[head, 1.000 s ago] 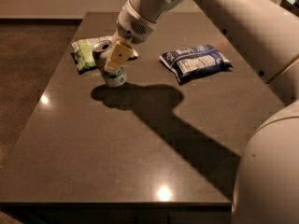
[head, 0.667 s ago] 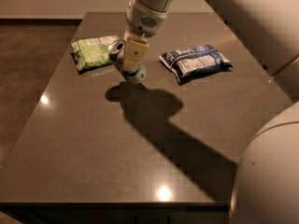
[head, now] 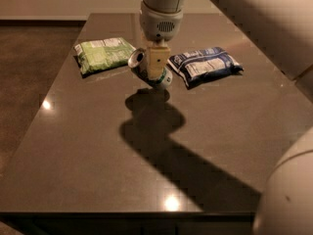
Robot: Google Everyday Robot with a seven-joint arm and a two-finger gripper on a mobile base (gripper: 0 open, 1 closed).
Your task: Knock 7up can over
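The 7up can [head: 139, 64] is tipped steeply on the dark table [head: 98, 146], its silver top with pull tab pointing up and to the left and its green and white base down to the right. My gripper [head: 157, 65] comes straight down from above and stands right in front of the can's middle, covering part of its body. The can lies between the green bag and the blue bag. I cannot tell whether the can's base rests on the table or hangs just above it.
A flat green snack bag [head: 102, 54] lies at the back left of the can. A blue and white snack bag [head: 205, 65] lies just to its right. My arm's shadow [head: 161, 131] falls across the table's middle. The robot's pale body [head: 288, 199] fills the lower right corner.
My gripper and the can have moved right, away from the green bag towards the blue bag. The can has gone from nearly upright to steeply tilted.
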